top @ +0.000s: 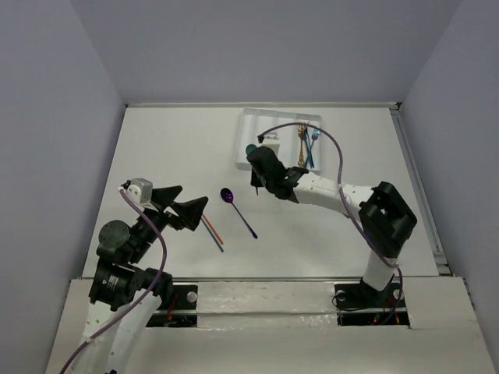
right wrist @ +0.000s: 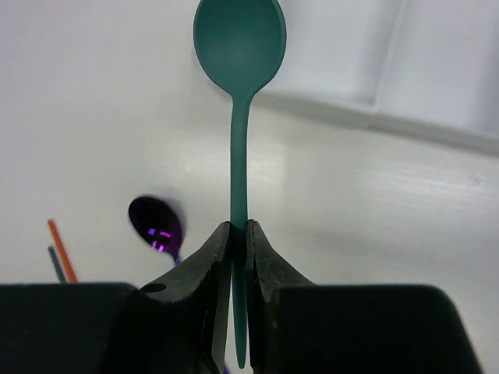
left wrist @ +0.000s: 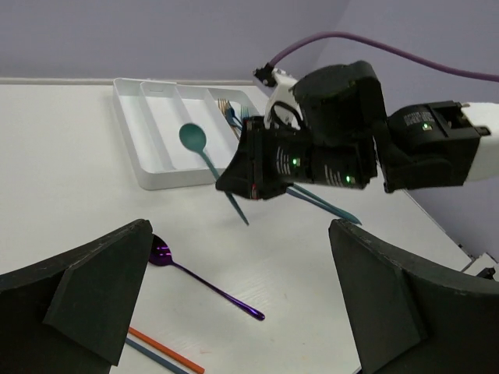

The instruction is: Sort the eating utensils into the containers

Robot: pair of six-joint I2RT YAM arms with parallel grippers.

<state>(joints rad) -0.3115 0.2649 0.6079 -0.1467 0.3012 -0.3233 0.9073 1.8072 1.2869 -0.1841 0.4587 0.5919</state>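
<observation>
The fingers point(right wrist: 210, 261) of the right gripper point(right wrist: 239, 227) are clenched on the mid-handle of a teal spoon point(right wrist: 238, 47), which sticks straight out ahead of them, clear of the bench. Its bowl sits at the near rim of the white tray point(top: 248, 128), which lies toward the far edge, right of centre. Whether the bowl has crossed that rim cannot be told. The step in hand looks like carrying this spoon into a compartment. To do it well, the arm should travel on toward the far edge, turn the handle parallel to the long dividers, and choose a bare channel rather than the rightmost one where the forks point(top: 306, 144) lie. It should lower until the spoon is between the walls and only then let go. The hold is near the handle's middle, but the spoon may pivot. The left gripper point(left wrist: 240, 234), toward the near left corner, is spread wide and grasps nothing. On the bench beside it lie a purple spoon point(top: 238, 210) and two chopsticks point(top: 212, 232), unsorted.
</observation>
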